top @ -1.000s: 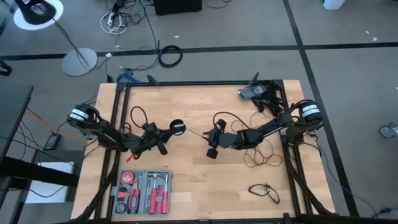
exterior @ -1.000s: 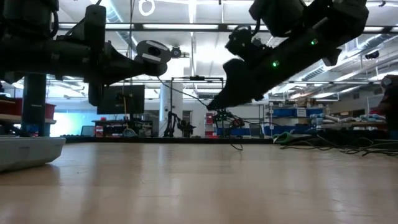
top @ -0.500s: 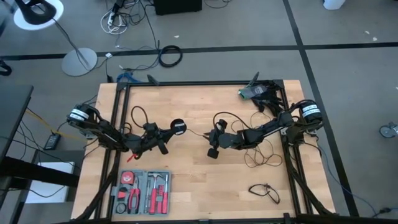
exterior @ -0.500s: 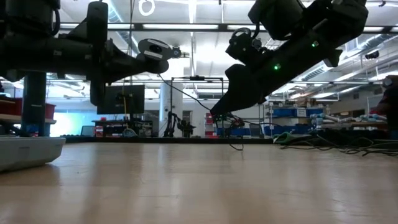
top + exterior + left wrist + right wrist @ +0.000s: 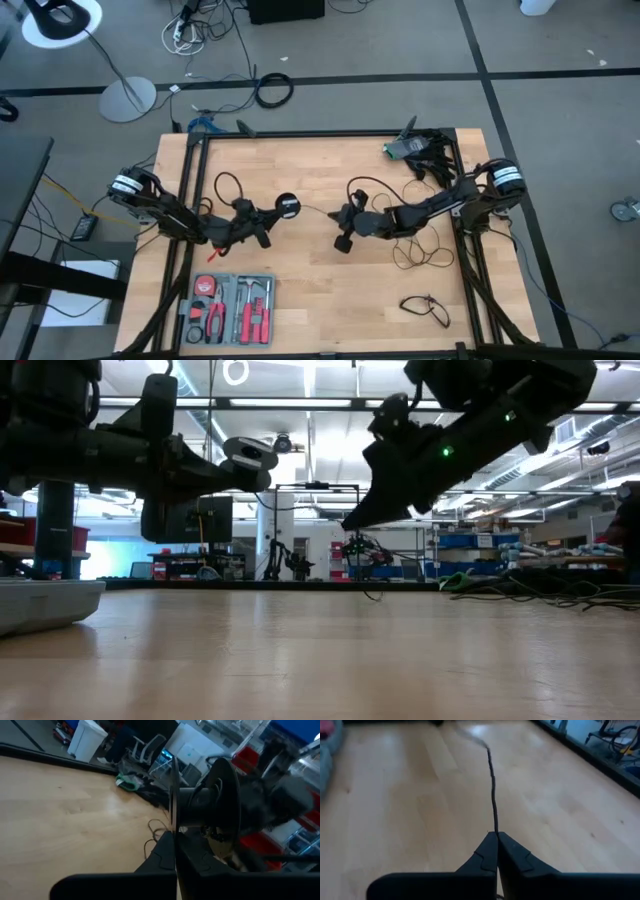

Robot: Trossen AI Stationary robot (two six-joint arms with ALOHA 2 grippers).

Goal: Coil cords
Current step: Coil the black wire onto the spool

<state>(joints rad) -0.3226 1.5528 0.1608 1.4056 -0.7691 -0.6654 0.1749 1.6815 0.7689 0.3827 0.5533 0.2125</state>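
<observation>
Black and thin, the long cord (image 5: 315, 211) runs slightly slack above the middle of the wooden table (image 5: 320, 290) between two raised grippers, its small round disc (image 5: 287, 205) at the left end. Left gripper (image 5: 272, 212), held over the table's left-centre, has its fingers pressed together on the edge of the disc, while the right gripper (image 5: 338, 213), just right of centre, pinches the same cord with its fingers closed, the line stretching away from the tips (image 5: 496, 836) in its wrist view. More cord lies in loose loops (image 5: 420, 255) on the table's right side, and a tool tray (image 5: 232, 305) sits at the near left.
</observation>
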